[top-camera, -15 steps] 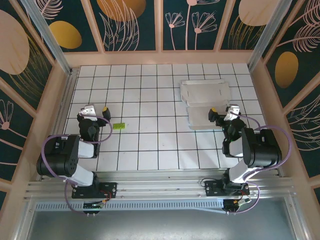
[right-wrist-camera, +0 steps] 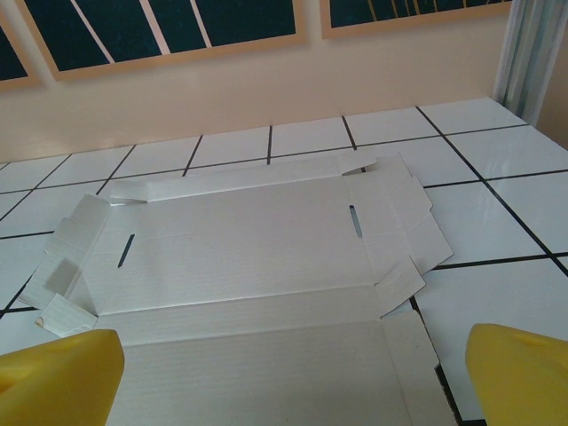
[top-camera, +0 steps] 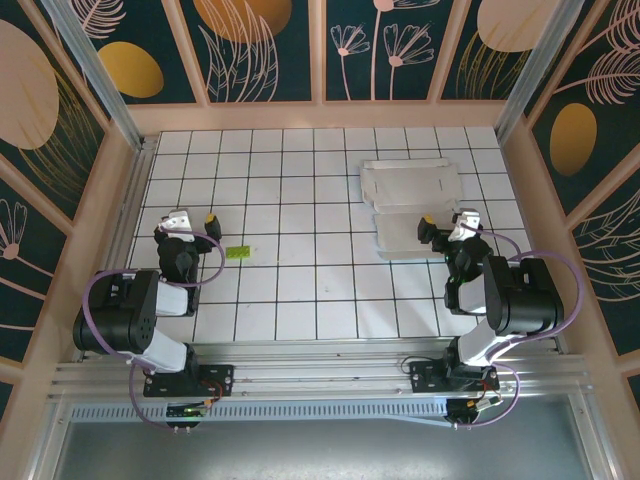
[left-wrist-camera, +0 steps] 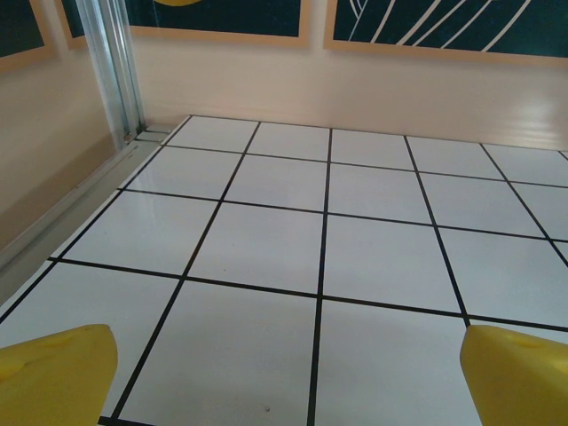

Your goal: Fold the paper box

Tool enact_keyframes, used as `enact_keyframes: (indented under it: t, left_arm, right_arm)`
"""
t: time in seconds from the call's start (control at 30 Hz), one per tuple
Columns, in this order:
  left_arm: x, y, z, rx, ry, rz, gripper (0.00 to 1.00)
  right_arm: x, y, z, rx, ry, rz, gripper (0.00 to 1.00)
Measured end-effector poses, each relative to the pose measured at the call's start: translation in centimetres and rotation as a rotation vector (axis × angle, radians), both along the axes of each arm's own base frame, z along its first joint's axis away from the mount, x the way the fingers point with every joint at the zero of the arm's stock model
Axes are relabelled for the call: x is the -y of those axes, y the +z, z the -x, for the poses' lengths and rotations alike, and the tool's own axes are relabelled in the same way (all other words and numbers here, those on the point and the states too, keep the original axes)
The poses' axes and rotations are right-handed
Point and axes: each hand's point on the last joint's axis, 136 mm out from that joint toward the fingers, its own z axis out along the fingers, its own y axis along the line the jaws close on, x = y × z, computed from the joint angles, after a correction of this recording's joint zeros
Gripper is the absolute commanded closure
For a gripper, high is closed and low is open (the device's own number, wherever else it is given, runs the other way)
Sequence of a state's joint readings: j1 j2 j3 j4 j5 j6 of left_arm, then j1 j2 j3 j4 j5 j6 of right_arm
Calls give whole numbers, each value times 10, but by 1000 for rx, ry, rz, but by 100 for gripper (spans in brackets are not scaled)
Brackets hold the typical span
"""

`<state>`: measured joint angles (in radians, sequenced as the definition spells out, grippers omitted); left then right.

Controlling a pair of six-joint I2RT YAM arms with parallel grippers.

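I think the folding is not yet begun: the paper box (top-camera: 411,207) lies flat, white side up, with its flaps spread out. The right gripper (top-camera: 447,224) hovers over its near edge, jaws wide apart and empty, and next it must catch a flap and raise it along the crease. Well to the left of the box the left gripper (top-camera: 195,220) is equally wide and empty. A small lime-green block (top-camera: 237,253) lies between them and blocks nothing.

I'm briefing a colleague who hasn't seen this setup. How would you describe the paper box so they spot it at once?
On the white tiled table, look far right, just ahead of the right gripper. The paper box lies there flat, unfolded. Unlike the tiny lime-green block at left, it is a wide white sheet with flaps and slots.
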<state>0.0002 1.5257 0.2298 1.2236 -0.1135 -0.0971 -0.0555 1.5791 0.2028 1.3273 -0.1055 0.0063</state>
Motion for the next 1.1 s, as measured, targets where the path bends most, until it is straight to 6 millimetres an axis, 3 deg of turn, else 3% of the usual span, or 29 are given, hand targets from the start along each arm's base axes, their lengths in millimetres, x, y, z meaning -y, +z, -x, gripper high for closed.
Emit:
enact_keyframes:
  t: [0.2, 0.3, 0.37, 0.47, 0.57, 0.63, 0.7, 0.8, 0.93, 1.1]
  left_arm:
    - [-7, 18, 10, 35, 43, 5, 1]
    - [-11, 53, 11, 81, 72, 66, 1]
    - [-7, 82, 7, 123, 58, 140, 1]
    - [21, 122, -2, 155, -70, 287, 1]
    - [85, 140, -5, 92, -277, 390, 1]
    - [145, 145, 3, 19, -454, 439, 2]
    - [196, 149, 17, -45, -609, 472, 3]
    - [252, 153, 42, -119, -779, 490, 2]
    - [284, 159, 65, -165, -895, 487, 1]
    - [290, 154, 65, -211, -915, 442, 1]
  right_arm:
    - [-2, 13, 8, 21, 6, 2, 1]
    - [-1, 45, -3, 37, 1, -9, 1]
    - [0, 75, -24, 43, -2, -28, 1]
    - [5, 111, -65, -1, -3, -52, 1]
    - [19, 124, -114, -101, -13, -66, 2]
    - [40, 116, -147, -190, -34, -82, 3]
    - [60, 96, -167, -278, -54, -104, 3]
    - [95, 50, -183, -429, -98, -145, 3]
    - [130, -2, -194, -584, -137, -180, 3]
    - [130, -37, -214, -683, -60, -225, 3]
